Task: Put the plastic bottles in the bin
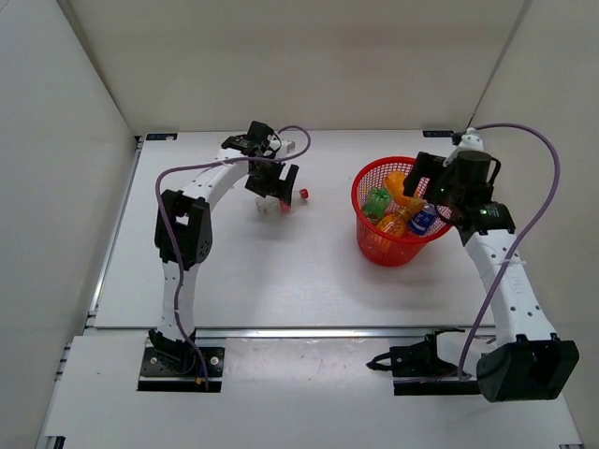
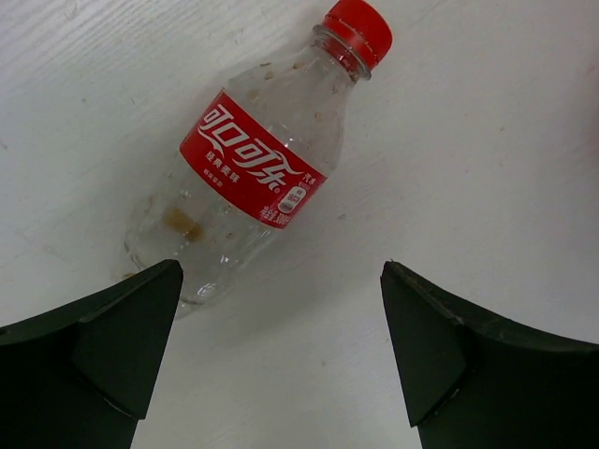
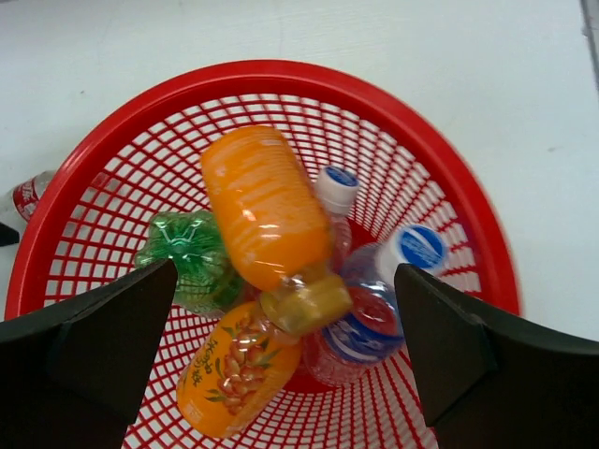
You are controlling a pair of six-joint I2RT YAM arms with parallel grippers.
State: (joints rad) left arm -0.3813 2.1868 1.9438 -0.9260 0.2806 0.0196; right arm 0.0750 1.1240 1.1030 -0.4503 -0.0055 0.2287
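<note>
A clear bottle with a red label and red cap (image 2: 257, 168) lies on the white table; it also shows in the top view (image 1: 292, 198). My left gripper (image 2: 281, 271) hovers just above it, open and empty, with the bottle's base by the left finger (image 2: 112, 346). The red mesh bin (image 3: 281, 79) holds two orange bottles (image 3: 267, 210), a green one (image 3: 187, 253) and two clear ones with blue caps (image 3: 379, 304). My right gripper (image 3: 285, 269) is open and empty above the bin. In the top view the left gripper (image 1: 276, 195) is mid-table and the right gripper (image 1: 426, 192) is over the bin (image 1: 356, 198).
White walls enclose the table on the left, back and right. The bin stands at the right of the table, near the right arm. The red-label bottle lies about a bin's width to the left of the bin (image 3: 28, 192).
</note>
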